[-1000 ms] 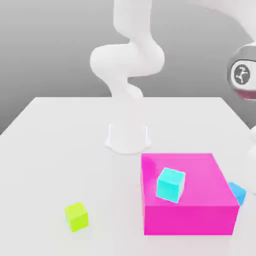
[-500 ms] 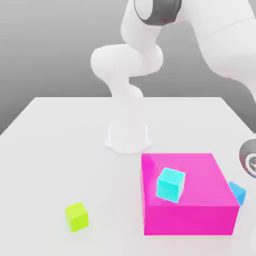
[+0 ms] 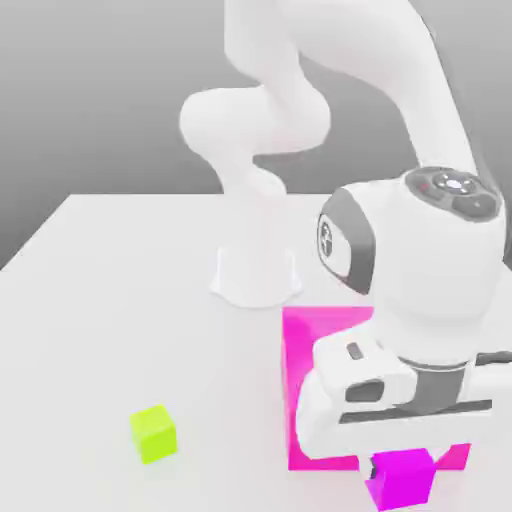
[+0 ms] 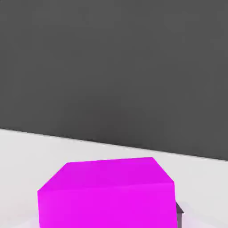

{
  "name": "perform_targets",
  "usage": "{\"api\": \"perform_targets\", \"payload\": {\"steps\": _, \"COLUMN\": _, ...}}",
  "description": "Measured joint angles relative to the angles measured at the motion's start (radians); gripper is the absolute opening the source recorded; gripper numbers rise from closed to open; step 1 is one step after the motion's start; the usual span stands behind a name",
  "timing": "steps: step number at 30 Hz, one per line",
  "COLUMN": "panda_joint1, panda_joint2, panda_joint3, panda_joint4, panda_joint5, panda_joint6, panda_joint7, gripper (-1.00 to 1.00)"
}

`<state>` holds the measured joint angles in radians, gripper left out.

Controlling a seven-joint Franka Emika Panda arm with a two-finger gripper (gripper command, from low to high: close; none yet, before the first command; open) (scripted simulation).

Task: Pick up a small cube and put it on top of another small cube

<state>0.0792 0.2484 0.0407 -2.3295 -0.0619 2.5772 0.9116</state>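
A small magenta cube [image 3: 402,480] sits directly under the arm's hand at the near edge of the exterior view, in front of the big magenta block [image 3: 318,335]; in the hand view the cube [image 4: 107,191] looms close. Whether the pincer is apart or clamped on it, I cannot tell. A lime cube [image 3: 153,433] rests on the white tabletop [image 3: 110,300], well apart toward the exterior view's left.

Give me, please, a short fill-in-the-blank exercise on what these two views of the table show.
1. The small cube near the exterior view's left is ____ in colour.
2. The large block partly hidden behind the arm is ____.
3. The arm's round base stands on the ____ table.

Missing words: yellow-green; magenta; white
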Motion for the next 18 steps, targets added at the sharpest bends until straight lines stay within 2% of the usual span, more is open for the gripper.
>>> {"api": "perform_targets", "payload": {"steps": 8, "panda_joint1": -0.261, "panda_joint2": -0.235, "panda_joint3": -0.162, "panda_joint4": -0.295, "panda_joint5": 0.053, "panda_joint6": 0.06, "panda_joint7": -0.141, "gripper": -1.0}}
{"api": "perform_targets", "payload": {"steps": 10, "panda_joint1": -0.357, "panda_joint2": -0.227, "panda_joint3": -0.155, "panda_joint4": -0.328, "panda_joint5": 0.065, "panda_joint6": 0.101, "panda_joint7": -0.162, "gripper": -1.0}}
{"api": "perform_targets", "payload": {"steps": 14, "panda_joint1": -0.329, "panda_joint2": -0.103, "panda_joint3": -0.112, "panda_joint4": -0.332, "panda_joint5": 0.094, "panda_joint6": 0.229, "panda_joint7": -0.186, "gripper": -1.0}}
{"api": "perform_targets", "payload": {"steps": 15, "panda_joint1": -0.331, "panda_joint2": -0.078, "panda_joint3": -0.108, "panda_joint4": -0.332, "panda_joint5": 0.099, "panda_joint6": 0.254, "panda_joint7": -0.19, "gripper": 1.0}}
{"api": "perform_targets", "payload": {"steps": 18, "panda_joint1": -0.331, "panda_joint2": -0.078, "panda_joint3": -0.108, "panda_joint4": -0.332, "panda_joint5": 0.099, "panda_joint6": 0.254, "panda_joint7": -0.19, "gripper": 1.0}}
